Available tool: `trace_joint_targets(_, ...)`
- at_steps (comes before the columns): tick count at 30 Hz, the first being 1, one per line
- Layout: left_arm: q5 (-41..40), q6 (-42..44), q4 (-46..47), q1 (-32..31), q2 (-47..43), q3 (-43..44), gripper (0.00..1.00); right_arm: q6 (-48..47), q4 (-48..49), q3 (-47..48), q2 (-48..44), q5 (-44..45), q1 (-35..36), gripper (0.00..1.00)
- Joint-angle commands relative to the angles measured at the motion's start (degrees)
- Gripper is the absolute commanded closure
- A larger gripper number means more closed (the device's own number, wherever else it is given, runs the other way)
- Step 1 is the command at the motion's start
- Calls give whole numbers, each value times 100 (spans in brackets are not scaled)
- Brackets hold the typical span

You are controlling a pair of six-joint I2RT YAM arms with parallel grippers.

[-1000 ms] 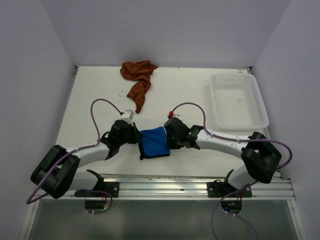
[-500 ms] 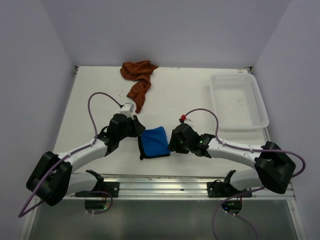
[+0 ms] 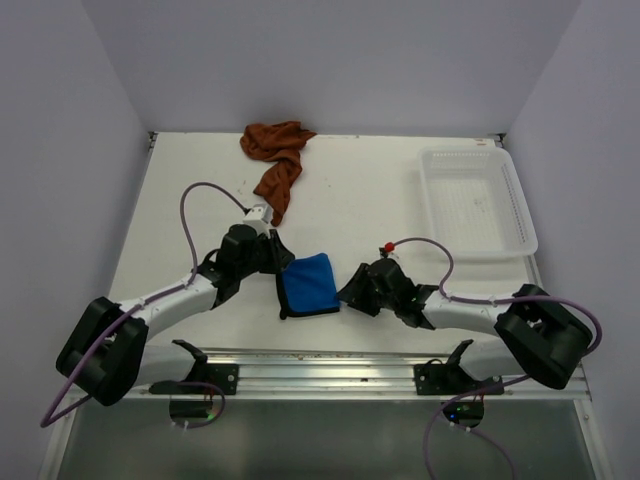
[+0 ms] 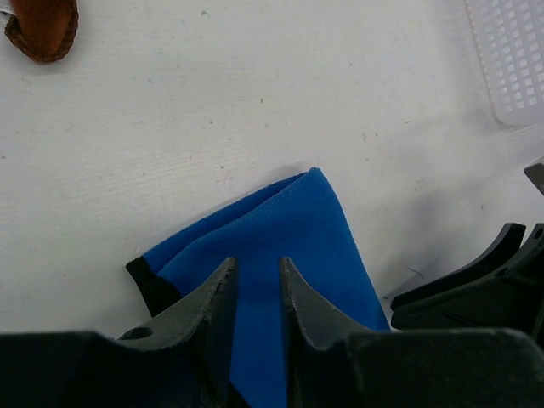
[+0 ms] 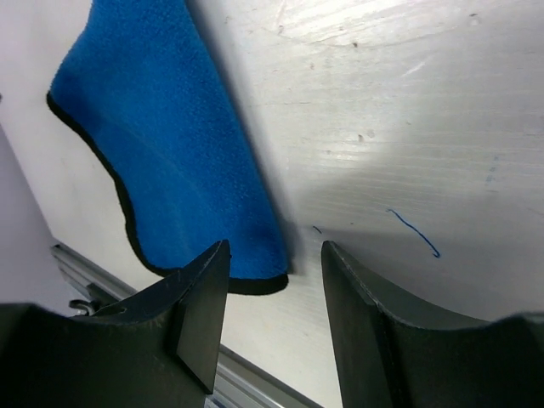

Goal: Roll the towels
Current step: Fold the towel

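A small blue towel [image 3: 308, 283] lies folded flat near the table's front, between my two grippers. In the left wrist view the blue towel [image 4: 293, 217] fills the space under my left gripper [image 4: 256, 265], whose jaws stand a narrow gap apart over the cloth, pinching nothing. My right gripper [image 5: 274, 248] is open, just off the blue towel's [image 5: 161, 144] black-edged corner, with that corner showing between its fingers. From above, the left gripper [image 3: 283, 265] touches the towel's left edge and the right gripper [image 3: 350, 290] sits at its right edge. The rust-brown towel [image 3: 277, 160] lies crumpled at the back.
A white mesh basket [image 3: 475, 200] stands at the back right, and its corner [image 4: 514, 59] shows in the left wrist view. The metal rail [image 3: 330, 365] runs along the table's front edge, close in front of the right gripper. Side walls close in the table.
Both grippers have opened and let go of the blue towel. The right arm has drawn back to the right and nearer the front edge; the left has shifted slightly away.
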Motion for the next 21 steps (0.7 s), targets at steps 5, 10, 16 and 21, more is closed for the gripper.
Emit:
trace_joint_targets(5,103,-76,339,-37,116,-34,71,449,916,-96,612,-402,-26,49)
trace_joint_targets(10,77,-50,330,-37,142,27,71,396,627,-17,718,-376,0,53)
trace_joint_targets(16,103,-67,392,-37,230,19,71,-8,-50,290,709,-226,26,60)
trace_joint_targets(21,120,-85,436,-37,283,19,71,-412,-613,668,709,81,210,61)
